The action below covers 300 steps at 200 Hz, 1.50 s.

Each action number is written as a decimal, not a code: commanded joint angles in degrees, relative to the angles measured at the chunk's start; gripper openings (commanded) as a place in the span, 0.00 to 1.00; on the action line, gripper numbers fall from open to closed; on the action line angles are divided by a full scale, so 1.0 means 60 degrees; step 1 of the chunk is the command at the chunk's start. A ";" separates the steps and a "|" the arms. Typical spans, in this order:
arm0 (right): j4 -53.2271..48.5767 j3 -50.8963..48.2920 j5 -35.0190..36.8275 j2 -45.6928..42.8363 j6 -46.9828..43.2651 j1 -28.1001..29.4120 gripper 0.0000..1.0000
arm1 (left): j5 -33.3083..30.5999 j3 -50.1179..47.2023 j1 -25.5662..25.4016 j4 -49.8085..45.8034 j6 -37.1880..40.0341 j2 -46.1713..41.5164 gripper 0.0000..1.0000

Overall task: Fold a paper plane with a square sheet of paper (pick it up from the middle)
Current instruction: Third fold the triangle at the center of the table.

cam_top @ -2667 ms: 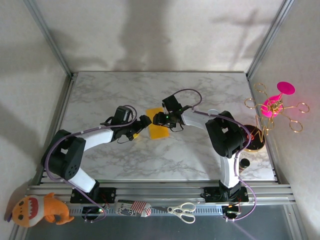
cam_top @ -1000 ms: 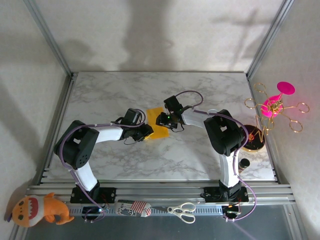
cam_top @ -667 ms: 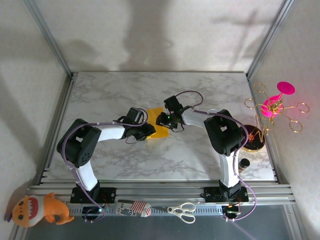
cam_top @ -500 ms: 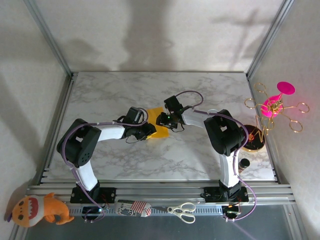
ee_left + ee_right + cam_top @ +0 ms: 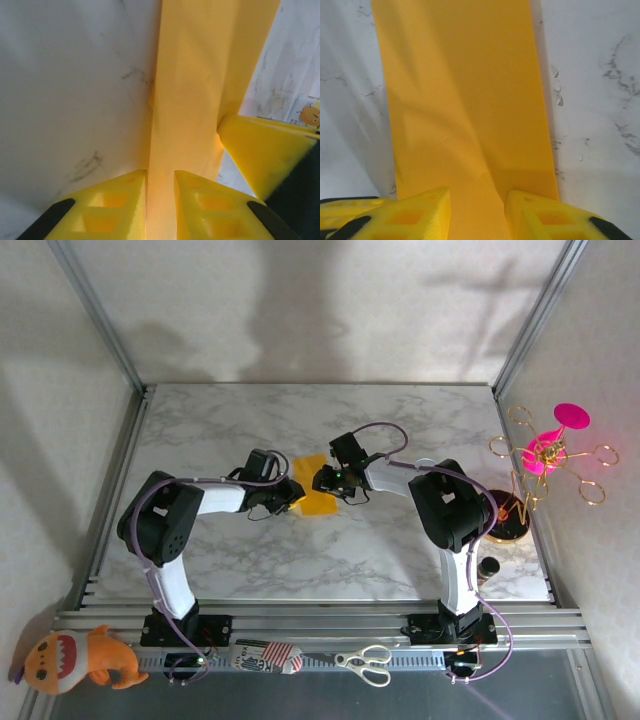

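Left gripper is closing on the thin, smooth square sheet of paper — whether the right gripper holds it, I cannot tell.

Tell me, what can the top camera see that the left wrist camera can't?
The top view takes in the scissors and the plush toy at the near edge, plus a pink and gold wire stand on the right. The left wrist view gets up close: the left gripper's yellow fingers are still apart at the square sheet of paper. Both show that sheet, the left gripper and the marble table.
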 commanded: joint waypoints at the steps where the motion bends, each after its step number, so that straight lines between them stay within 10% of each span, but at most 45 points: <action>1: -0.0560 -0.0411 0.0153 0.0262 0.0031 -0.0029 0.38 | 0.0255 0.0361 0.0177 0.0196 -0.0040 0.0219 0.18; 65: 0.0179 -0.0585 0.0218 -0.0417 -0.0370 -0.0064 0.48 | 0.0379 0.0396 0.0295 0.0236 -0.0139 0.0251 0.01; 131: 0.3452 -0.2853 0.1178 -0.2796 -0.4203 -0.0065 0.74 | 0.0394 0.0354 0.0311 0.0284 -0.0419 -0.0003 0.00; 300: 0.9184 -0.5797 0.3598 -0.1834 -1.0841 0.2370 0.70 | 0.0540 0.0384 0.0296 0.0139 -0.1181 -0.0254 0.00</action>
